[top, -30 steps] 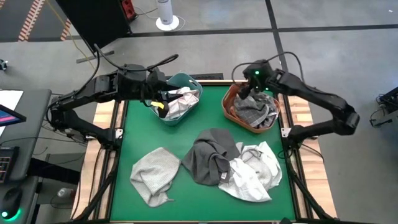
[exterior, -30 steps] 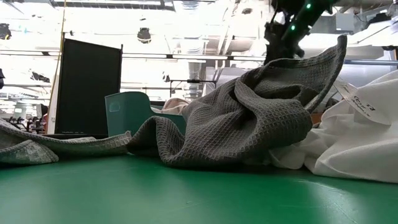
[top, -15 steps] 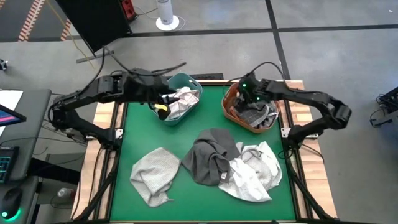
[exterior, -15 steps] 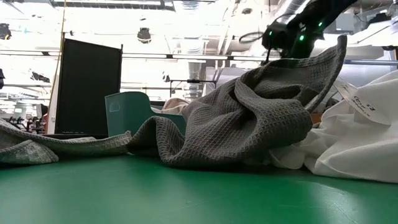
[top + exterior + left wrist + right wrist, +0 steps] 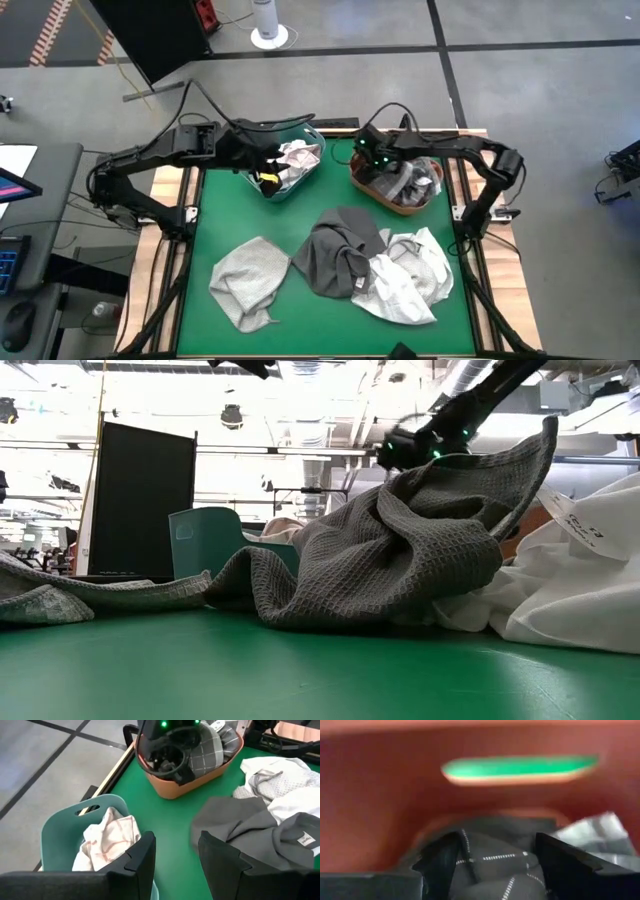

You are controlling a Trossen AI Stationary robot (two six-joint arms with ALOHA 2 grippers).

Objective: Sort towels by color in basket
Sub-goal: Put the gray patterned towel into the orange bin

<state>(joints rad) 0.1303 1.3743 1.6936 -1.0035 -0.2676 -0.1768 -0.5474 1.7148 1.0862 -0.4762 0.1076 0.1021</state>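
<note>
In orange basket (image 5: 362,181), my right hand (image 5: 383,166) had swung down among checked towels (image 5: 408,181), fingers wide, empty. Drop looked done. Left hand (image 5: 266,172) part-open, empty, above teal basket (image 5: 300,127). Dark grey towel (image 5: 340,250), light grey towel (image 5: 248,279), white towel (image 5: 412,277) lay unsorted on table (image 5: 260,215).

I'm looking at two matte black arms built of slim jointed segments, with thin black cables looping loose above them. A green light is glowing on the right wrist (image 5: 372,156). Yellow markings are showing near the left gripper (image 5: 266,180). The left fingers (image 5: 142,857) are showing as blocky, angular, dark plastic.
</note>
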